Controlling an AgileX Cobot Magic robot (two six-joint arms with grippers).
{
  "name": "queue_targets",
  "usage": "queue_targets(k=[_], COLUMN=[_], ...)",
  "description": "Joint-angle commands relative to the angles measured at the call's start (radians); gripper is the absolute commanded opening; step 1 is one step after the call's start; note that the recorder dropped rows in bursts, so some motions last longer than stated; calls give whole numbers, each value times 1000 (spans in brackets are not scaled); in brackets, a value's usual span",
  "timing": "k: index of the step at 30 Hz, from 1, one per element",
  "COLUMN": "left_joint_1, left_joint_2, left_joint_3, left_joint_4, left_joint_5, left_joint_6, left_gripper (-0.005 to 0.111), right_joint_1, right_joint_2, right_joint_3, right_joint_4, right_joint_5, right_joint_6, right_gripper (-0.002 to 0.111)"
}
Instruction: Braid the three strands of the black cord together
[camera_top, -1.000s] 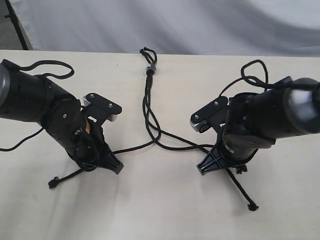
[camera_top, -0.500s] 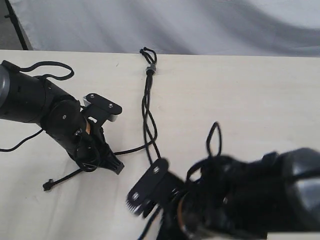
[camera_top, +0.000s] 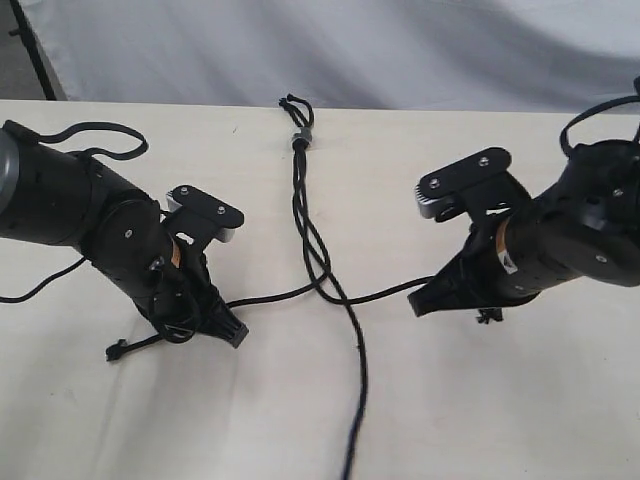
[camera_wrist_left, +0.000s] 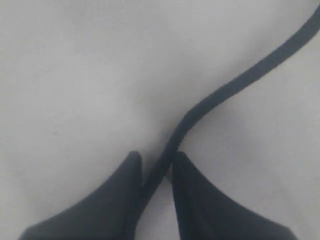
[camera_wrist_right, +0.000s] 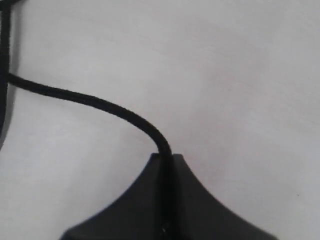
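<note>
The black cord lies on the pale table (camera_top: 520, 410), its grey band (camera_top: 300, 137) and little loops (camera_top: 293, 103) at the far edge. Below the band the three strands cross near the middle (camera_top: 322, 272). One strand (camera_wrist_left: 240, 82) runs left into my left gripper (camera_top: 232, 335) (camera_wrist_left: 156, 161), which is part open around it; its knotted tip (camera_top: 117, 351) lies behind the gripper. Another strand (camera_wrist_right: 100, 102) runs right into my right gripper (camera_top: 418, 303) (camera_wrist_right: 165, 157), shut on it. The third strand (camera_top: 358, 390) lies loose, running to the near edge of the exterior view.
Glossy arm cables loop over the left arm (camera_top: 100, 130) and trail on the table at far left (camera_top: 25, 292). A grey cloth backdrop (camera_top: 400, 50) hangs behind the table's far edge.
My right arm swung across the front towards the middle and has returned to the right, holding a strand. A strand now lies straight down the middle. The left gripper has stayed put.
</note>
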Motion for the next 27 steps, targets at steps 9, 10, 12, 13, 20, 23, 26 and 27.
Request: queue_targets(k=[9, 10, 12, 13, 20, 23, 26, 27], left_joint_1=[0, 0, 0, 0, -130, -257, -370, -395], left_joint_2=[15, 15, 2, -21, -90, -63, 4, 31], left_joint_3=[14, 12, -22, -62, -191, -225, -269, -291], left_joint_4=[-22, -22, -43, -85, -235, -233, -231, -231], left_joint_5=[-3, -3, 58, 119, 231, 201, 158, 158], left_joint_6=[1, 1, 1, 1, 107, 98, 84, 76], left_gripper=[49, 53, 58, 58, 58, 58, 58, 58], right_joint_1=[-88, -88, -88, -88, -122, -203, -292, -314], right_joint_2=[204, 204, 204, 197, 145, 139, 138, 138], right_joint_3=[-7, -7, -11, -19, -80, -104, -105, -100], right_joint_4=[-63, -63, -63, -81, -260, -299, -276, -265], right_joint_5=[-59, -59, -59, -58, -45, -45, -75, -98], right_joint_6=[62, 75, 80, 80, 171, 241, 272, 272], right_gripper=[21, 30, 53, 63, 68, 68, 68, 68])
